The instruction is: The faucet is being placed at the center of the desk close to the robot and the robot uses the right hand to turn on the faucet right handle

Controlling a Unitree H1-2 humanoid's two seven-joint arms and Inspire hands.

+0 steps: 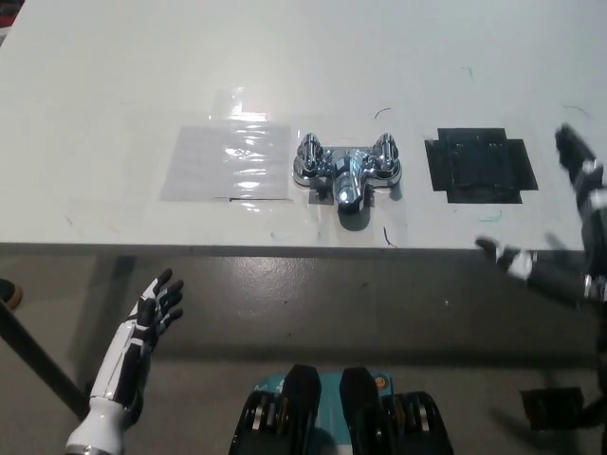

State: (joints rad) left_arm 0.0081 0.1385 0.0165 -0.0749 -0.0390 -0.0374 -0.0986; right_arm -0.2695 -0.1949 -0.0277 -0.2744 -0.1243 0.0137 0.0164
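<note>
Item one: flat white table (114, 85), which fills the upper half of my head view; its near edge runs across the middle of the picture.

Item two: chrome two-handled faucet (347, 171), upright on the table at the centre, close to the near edge. Its short spout (348, 192) points toward me. The knobbed left handle (308, 152) and right handle (385, 150) stand at either end of the base. Nothing touches either handle.

Item three: clear glossy plastic sheet (228, 161), flat on the table just beside the faucet on my left.

Item four: black square patch of tape (481, 166), flat on the table near the faucet on my right, apart from it.

Item five: my black right hand (590, 265), at the far right edge of the picture, over the table's near edge. Its fingers (572, 152) are spread and hold nothing; one reaches up beyond the black patch, and the thumb (503, 254) points inward along the table edge. The hand is well apart from the right handle, with the black patch between them.

Item six: my white left hand (152, 318), at rest at lower left, below the table edge over the grey floor (313, 303). Its fingers (166, 289) are spread and empty.
</note>
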